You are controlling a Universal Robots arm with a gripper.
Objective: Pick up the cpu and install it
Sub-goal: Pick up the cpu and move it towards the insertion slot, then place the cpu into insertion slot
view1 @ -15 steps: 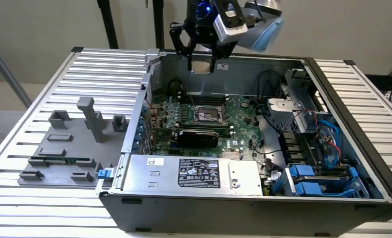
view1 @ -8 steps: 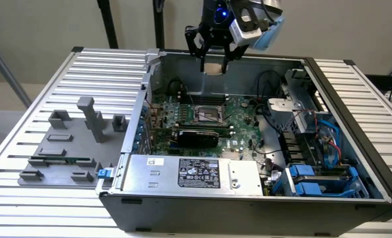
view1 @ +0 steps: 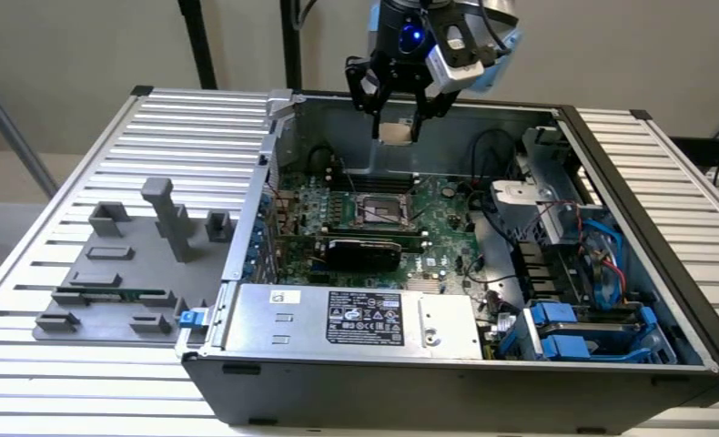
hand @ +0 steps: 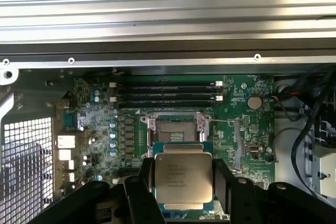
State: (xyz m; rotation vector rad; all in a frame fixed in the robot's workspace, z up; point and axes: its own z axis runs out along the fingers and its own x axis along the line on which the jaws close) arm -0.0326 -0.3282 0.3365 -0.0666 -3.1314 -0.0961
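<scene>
The black end effector (view1: 396, 127) is pinching the small flat square cpu with the silvery-white metal top (view1: 396, 134). One dark finger (hand: 146, 182) presses on each of two opposite edges. The cpu hangs in the air, high above the square metal socket (view1: 384, 211) and not touching it. The socket sits on the green circuit board (view1: 439, 228) inside the open grey computer case (view1: 457, 401).

In the wrist view the cpu (hand: 184, 174) lies flat with its shiny top facing up (tiny writing shows on it). Its edges run straight with the edges of the socket (hand: 176, 127). It is nearly square, so no side looks much longer.

Near the socket, inside the case, sits a large silver box with a black label (view1: 353, 319). Well apart from the socket, outside the case, a long narrow green memory stick (view1: 111, 294) lies on a grey tray (view1: 141, 273) on the ridged metal tabletop (view1: 93, 391).
</scene>
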